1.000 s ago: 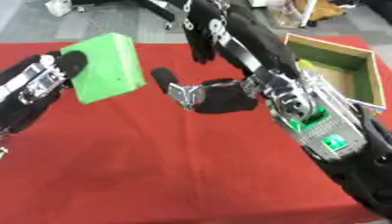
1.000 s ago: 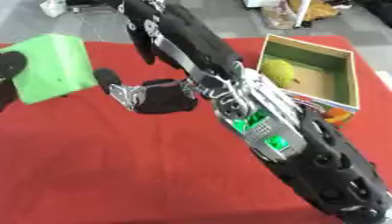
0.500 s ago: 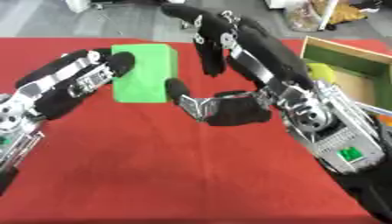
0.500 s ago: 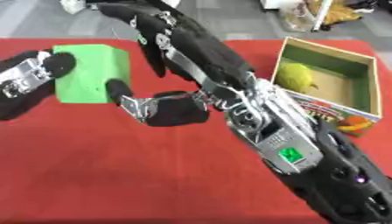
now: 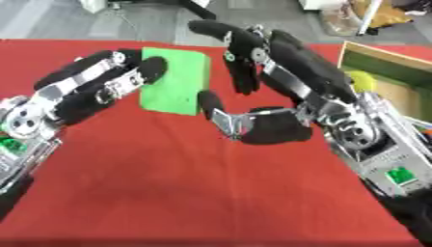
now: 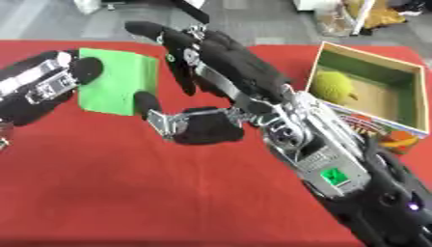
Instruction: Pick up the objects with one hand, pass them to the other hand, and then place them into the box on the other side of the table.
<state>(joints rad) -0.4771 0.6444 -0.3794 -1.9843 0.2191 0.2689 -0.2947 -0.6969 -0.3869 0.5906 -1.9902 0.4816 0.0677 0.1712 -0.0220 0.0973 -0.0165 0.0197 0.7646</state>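
A red tablecloth (image 5: 168, 193) covers the table. On it, off to the right of the green block, stands an open cardboard box (image 6: 411, 91) with a green-lined inside and a yellow-green round fruit (image 6: 333, 86) in it; something orange shows just beside the box's near corner. The right hand (image 5: 270, 128) is spread beside the green block (image 5: 175, 79), fingers (image 5: 240, 62) straight above the block's right edge and thumb at its lower right corner, not yet clasped round it. The left hand (image 5: 97, 87) has the block, its fingers curled over the block's left edge. The block is between the two hands, well left of the box.
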